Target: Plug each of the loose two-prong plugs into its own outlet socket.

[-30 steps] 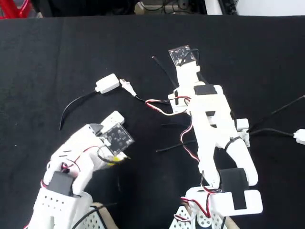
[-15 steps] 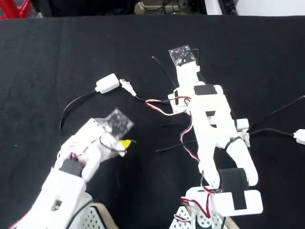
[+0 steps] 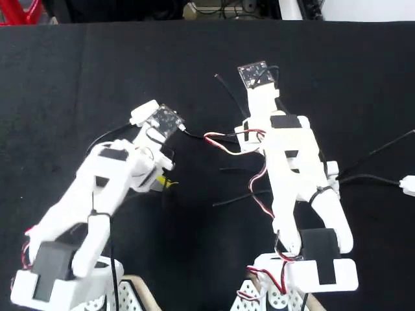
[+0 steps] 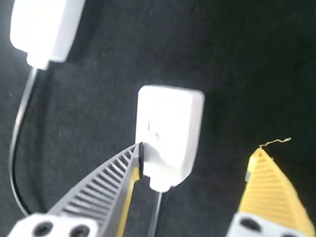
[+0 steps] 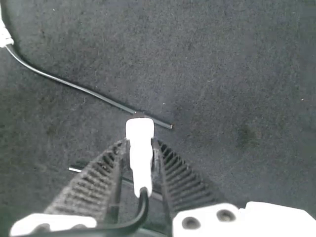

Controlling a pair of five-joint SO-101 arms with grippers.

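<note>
A white socket (image 3: 141, 115) with a black cord lies on the black cloth (image 3: 78, 65). The left gripper (image 4: 197, 148) hangs right by that socket. Its two fingers are spread wide apart and hold nothing. A second white block (image 4: 170, 131) sits between them, close to the white socket but not touching it. The gray finger (image 4: 106, 182) touches one side of this block with its tip. The yellow finger (image 4: 266, 182) is off to the other side, apart from the block.

The right gripper (image 5: 139, 143) is well apart from the white socket. Its fingers are closed tight on a small white plug (image 5: 139, 131). The plug's dark cord comes out of its back end, between the fingers. A thin black wire (image 5: 74, 86) lies on the cloth just past the plug's front end. From above, the right arm (image 3: 292, 168) stands farther from the white socket than the left arm (image 3: 104, 181) does.
</note>
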